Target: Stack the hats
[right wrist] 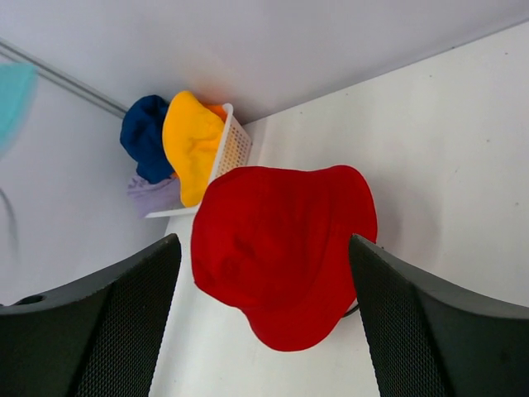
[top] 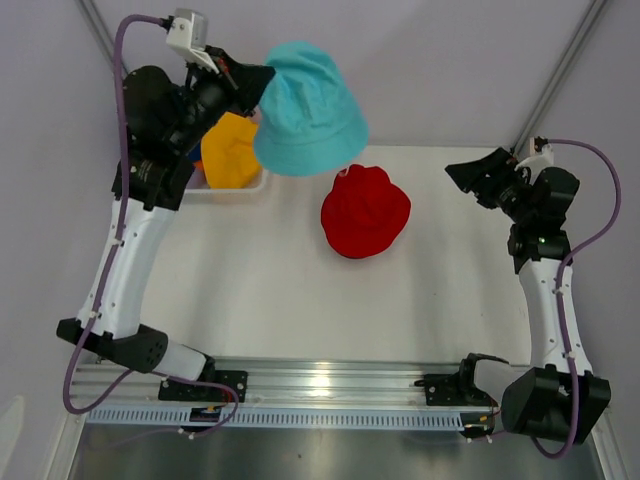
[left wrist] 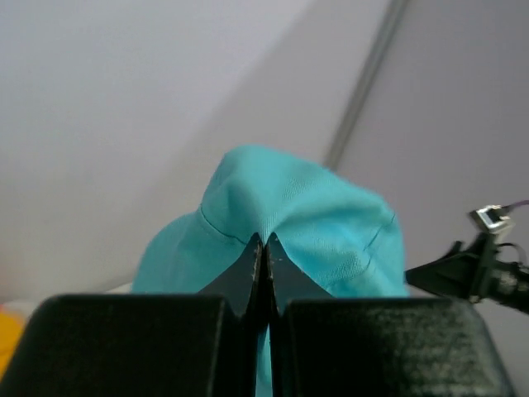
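- Over the back left of the white worktop (top: pixel 300 310): teal fabric bucket hat (top: pixel 308 100), aloft, crown pinched in the left hand (left wrist: pixel 262 252), jaws closed tight on a fold. Soft, light, floppy; probably best taken at crown.
- Red fabric bucket hat (top: pixel 366 212): brim down mid-worktop, probable stack base; right hand (top: pixel 478 176) wide, empty, well apart.
- Yellow fabric bucket hat (top: pixel 233 150), navy fabric bucket hat (right wrist: pixel 147 136): in white lattice basket (right wrist: pixel 235 145), back left.

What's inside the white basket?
The white basket holds a yellow hat, a navy hat and a lavender hat lower down. They cover the basket's floor, so anything underneath is hidden.
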You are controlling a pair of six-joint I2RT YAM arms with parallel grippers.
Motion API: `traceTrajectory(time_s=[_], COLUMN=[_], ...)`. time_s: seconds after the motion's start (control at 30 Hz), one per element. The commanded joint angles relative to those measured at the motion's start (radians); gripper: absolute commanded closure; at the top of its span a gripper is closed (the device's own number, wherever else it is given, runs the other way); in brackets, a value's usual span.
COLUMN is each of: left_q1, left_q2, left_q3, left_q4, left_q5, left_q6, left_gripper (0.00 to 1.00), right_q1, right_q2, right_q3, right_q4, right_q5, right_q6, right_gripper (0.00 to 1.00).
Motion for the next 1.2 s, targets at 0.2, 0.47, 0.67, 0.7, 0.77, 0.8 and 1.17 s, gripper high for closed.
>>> traceTrajectory(time_s=[0.2, 0.47, 0.67, 0.7, 0.77, 0.8, 1.17], left_q1=[-0.194, -0.243, -0.278, -0.28, -0.278, -0.278, -0.277], left_q2=[0.065, 0.11, 0.144, 0.141, 0.131, 0.124, 0.127], left_q3=[-0.155, -0.288, -0.347, -0.394, -0.42, -0.469, -0.583], left_q4=[0.131, 0.273, 0.24, 0.244, 0.261, 0.269, 0.229], left_q5=[0.115, 0.14, 0.043, 0.04, 0.049, 0.051, -0.041], left_q6=[-0.078, -0.153, -0.006, 0.014, 0.027, 0.037, 0.079], left_gripper=[0.99, 0.99, 0.99, 0.99, 0.99, 0.99, 0.88], right_q1=[0.005, 0.005, 0.005, 0.005, 0.007, 0.007, 0.125], right_q2=[-0.115, -0.212, -0.207, -0.201, -0.196, -0.189, -0.088], right_q3=[0.015, -0.126, -0.137, -0.143, -0.158, -0.182, -0.232], right_q4=[-0.034, 0.042, 0.027, 0.024, 0.038, 0.047, 0.136], right_q5=[0.016, 0.019, 0.022, 0.022, 0.022, 0.016, 0.075], right_q6=[0.17, 0.259, 0.236, 0.233, 0.24, 0.25, 0.213], right_gripper=[0.11, 0.09, 0.09, 0.09, 0.09, 0.09, 0.1])
